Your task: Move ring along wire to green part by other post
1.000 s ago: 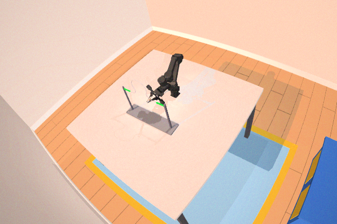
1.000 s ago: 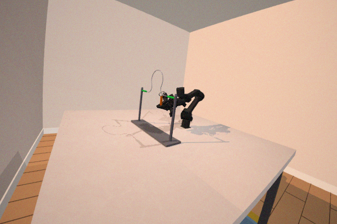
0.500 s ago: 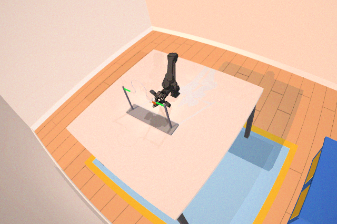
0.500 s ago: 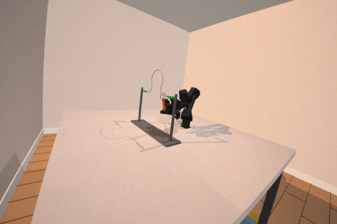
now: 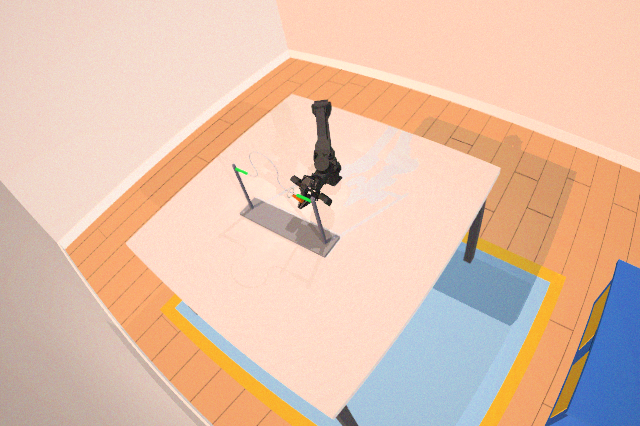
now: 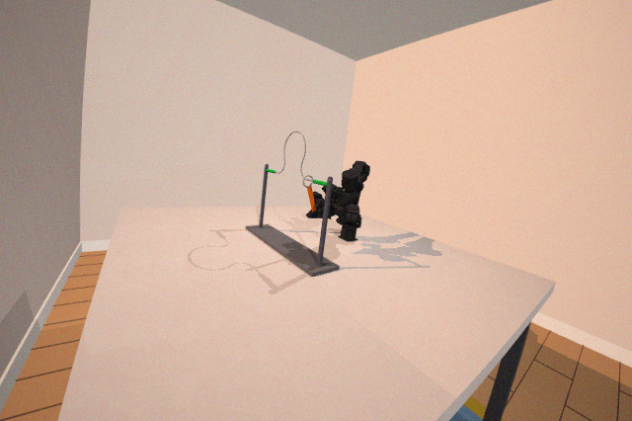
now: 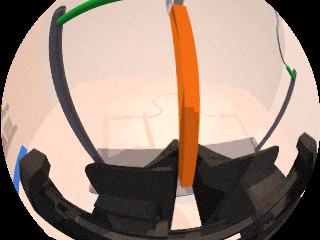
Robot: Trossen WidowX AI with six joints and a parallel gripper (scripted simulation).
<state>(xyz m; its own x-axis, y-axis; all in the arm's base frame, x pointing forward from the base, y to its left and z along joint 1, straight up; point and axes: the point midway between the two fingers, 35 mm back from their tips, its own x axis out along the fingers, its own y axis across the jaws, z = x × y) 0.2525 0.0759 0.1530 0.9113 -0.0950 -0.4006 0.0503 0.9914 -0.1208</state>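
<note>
End effector [image 7: 179, 190] clamped on orange handle [image 7: 186, 103] at its lower end, keeping fingers well below wire. Ring [image 6: 307, 181] threaded at inner end of green segment [image 6: 320, 182], beside near post [image 6: 324, 222]; handle hangs below.

I see the small grey ring [image 6: 307, 181] around the wire [image 6: 294, 142], just where the grey part meets the green part [image 6: 320, 182] beside the nearer post [image 6: 324, 222]. Its orange handle [image 6: 310, 199] hangs down, a little tilted.
</note>
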